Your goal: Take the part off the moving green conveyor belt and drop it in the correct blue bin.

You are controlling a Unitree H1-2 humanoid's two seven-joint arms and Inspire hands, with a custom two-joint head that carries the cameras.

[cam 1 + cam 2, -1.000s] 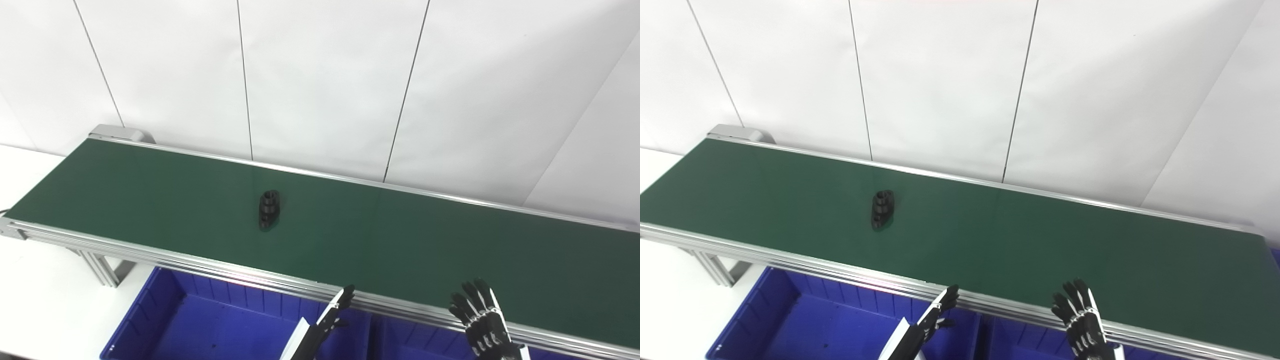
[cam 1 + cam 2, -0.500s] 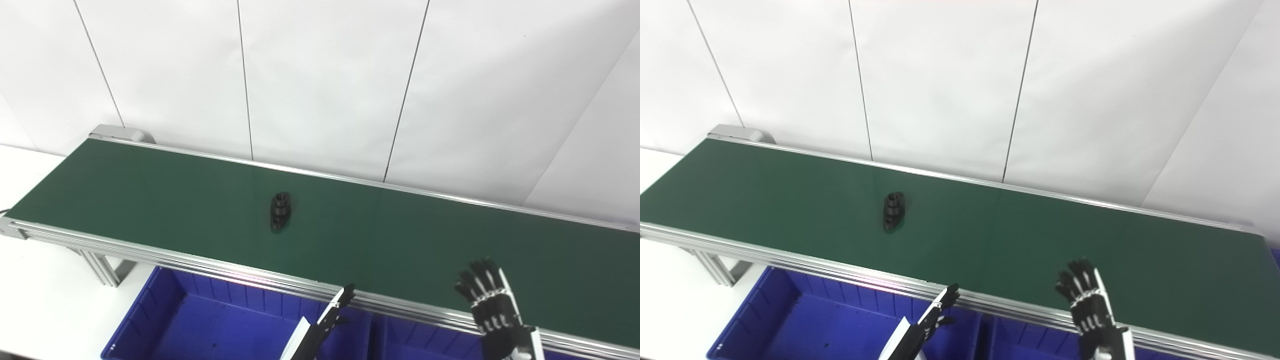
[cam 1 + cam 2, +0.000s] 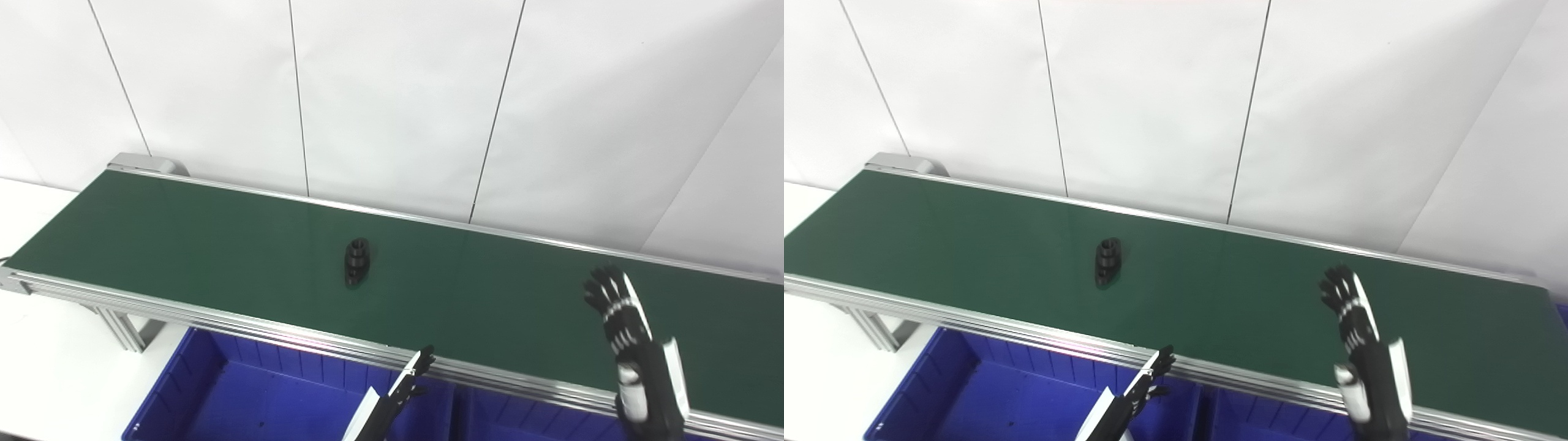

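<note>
A small black part [image 3: 356,262] with a raised ring at one end lies on the green conveyor belt [image 3: 184,245], a little left of the belt's middle. My right hand [image 3: 615,309] is raised above the belt's right portion, fingers spread and holding nothing, well to the right of the part. My left hand [image 3: 409,381] is low at the belt's near rail, over the blue bins, fingers stretched out straight and empty. Below the rail are a blue bin [image 3: 257,398] on the left and a second blue bin [image 3: 520,422] on the right.
The belt's aluminium rail [image 3: 214,318] runs along its near side, with a support leg [image 3: 122,327] at the left. A white panelled wall [image 3: 392,92] stands right behind the belt. A white tabletop [image 3: 49,380] lies at the lower left.
The black part has travelled rightward along the belt. My right hand has risen from the near rail to above the belt and reached farther over it. The left hand has stayed put.
</note>
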